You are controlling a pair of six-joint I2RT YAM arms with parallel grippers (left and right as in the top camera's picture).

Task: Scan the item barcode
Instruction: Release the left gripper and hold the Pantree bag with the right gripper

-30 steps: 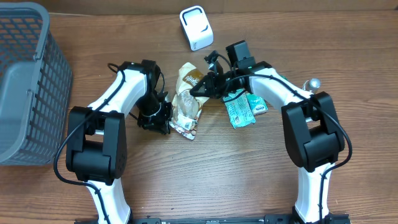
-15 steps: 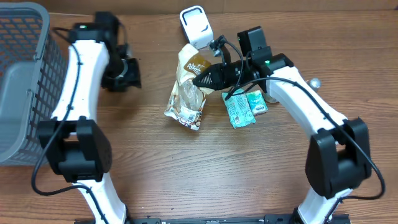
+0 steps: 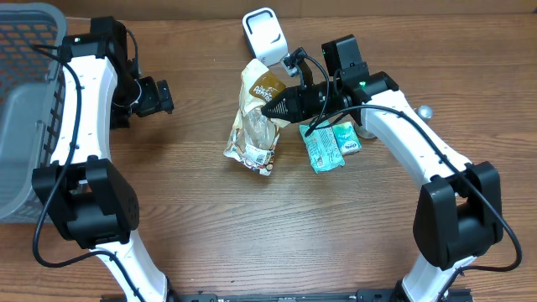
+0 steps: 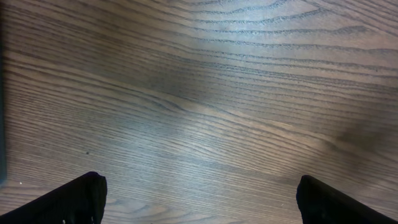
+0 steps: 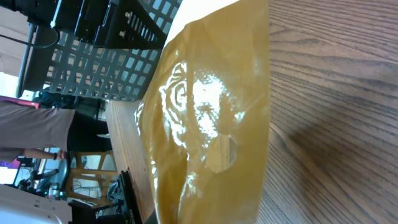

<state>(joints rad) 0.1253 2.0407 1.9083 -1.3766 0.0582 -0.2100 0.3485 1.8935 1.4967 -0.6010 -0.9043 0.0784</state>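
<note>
Overhead, you're watching the right gripper (image 3: pixel 270 107) clamping the top of the brown snack bag (image 3: pixel 252 134) just below the white scanner (image 3: pixel 264 35), while your right wrist camera is giving you only the bag's glossy gold face, its fingers hidden and the print too glare-washed to read. Your left wrist view is showing dark fingertips (image 4: pixel 74 199) spread wide over the bare table (image 4: pixel 199 93), and overhead is placing that left gripper (image 3: pixel 158 96) near the grey basket (image 3: pixel 25 126), well apart from the bag.
</note>
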